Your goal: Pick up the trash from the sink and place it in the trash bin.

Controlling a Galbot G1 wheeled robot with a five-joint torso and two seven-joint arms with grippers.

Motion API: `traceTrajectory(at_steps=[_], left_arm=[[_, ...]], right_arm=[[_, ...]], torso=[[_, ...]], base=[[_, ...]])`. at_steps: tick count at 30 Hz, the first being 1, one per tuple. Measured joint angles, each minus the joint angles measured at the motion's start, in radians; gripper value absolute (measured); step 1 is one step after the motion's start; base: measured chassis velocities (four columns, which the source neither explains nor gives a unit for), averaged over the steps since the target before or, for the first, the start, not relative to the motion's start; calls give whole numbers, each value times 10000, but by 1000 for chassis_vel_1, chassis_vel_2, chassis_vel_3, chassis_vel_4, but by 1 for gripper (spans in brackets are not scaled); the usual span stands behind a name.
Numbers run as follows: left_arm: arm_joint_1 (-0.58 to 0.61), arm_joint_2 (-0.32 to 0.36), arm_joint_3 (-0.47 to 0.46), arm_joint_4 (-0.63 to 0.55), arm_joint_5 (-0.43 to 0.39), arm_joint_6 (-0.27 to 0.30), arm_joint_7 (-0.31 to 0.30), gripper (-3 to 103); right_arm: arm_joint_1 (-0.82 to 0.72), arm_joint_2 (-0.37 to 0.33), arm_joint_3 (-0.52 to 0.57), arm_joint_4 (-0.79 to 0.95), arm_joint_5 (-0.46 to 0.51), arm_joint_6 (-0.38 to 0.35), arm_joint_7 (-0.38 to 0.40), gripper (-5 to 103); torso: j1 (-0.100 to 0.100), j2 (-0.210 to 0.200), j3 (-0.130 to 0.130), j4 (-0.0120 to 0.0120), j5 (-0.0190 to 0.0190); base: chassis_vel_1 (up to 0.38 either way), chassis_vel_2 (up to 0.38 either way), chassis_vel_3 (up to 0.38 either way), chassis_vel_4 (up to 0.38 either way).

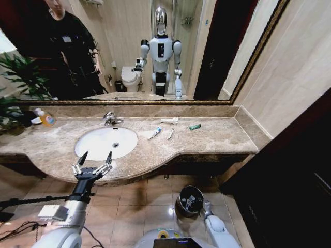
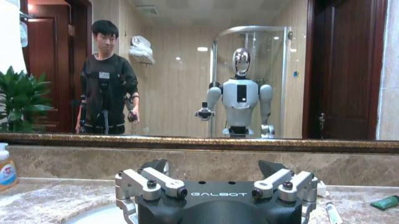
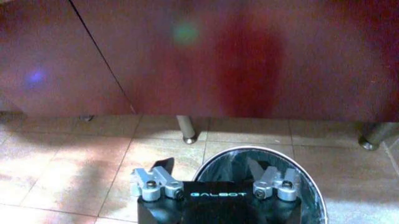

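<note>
The trash (image 1: 155, 133) lies on the surface (image 1: 217, 137) right of the sink (image 1: 106, 142), none gripped, so I judge the left gripper (image 1: 94, 159), fingers wide and empty at the front edge, need not reach across, while the right gripper (image 3: 212, 173), open-handed over the bin (image 1: 189, 200), can fetch it.
</note>
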Motion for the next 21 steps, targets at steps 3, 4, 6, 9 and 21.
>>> traceTrajectory(at_steps=[3, 4, 6, 9, 21], left_arm=[[0, 0, 0, 0, 0, 0, 0, 100], [0, 0, 0, 0, 0, 0, 0, 100], [0, 0, 0, 0, 0, 0, 0, 100], [0, 0, 0, 0, 0, 0, 0, 100], [0, 0, 0, 0, 0, 0, 0, 100]], right_arm=[[-155, -45, 5, 227, 80, -17, 4, 89], [-311, -111, 11, 448, 149, -26, 6, 94], [-431, -166, 15, 610, 205, -30, 7, 94], [-780, -355, 24, 1195, 506, -66, 6, 100], [-1056, -611, 35, 1955, 746, -336, -25, 100]], torso=[[0, 0, 0, 0, 1], [0, 0, 0, 0, 0], [0, 0, 0, 0, 0], [-1, 0, 0, 0, 0], [-1, 0, 0, 0, 1]], base=[[0, 0, 0, 0], [0, 0, 0, 0], [0, 0, 0, 0], [0, 0, 0, 0], [0, 0, 0, 0]])
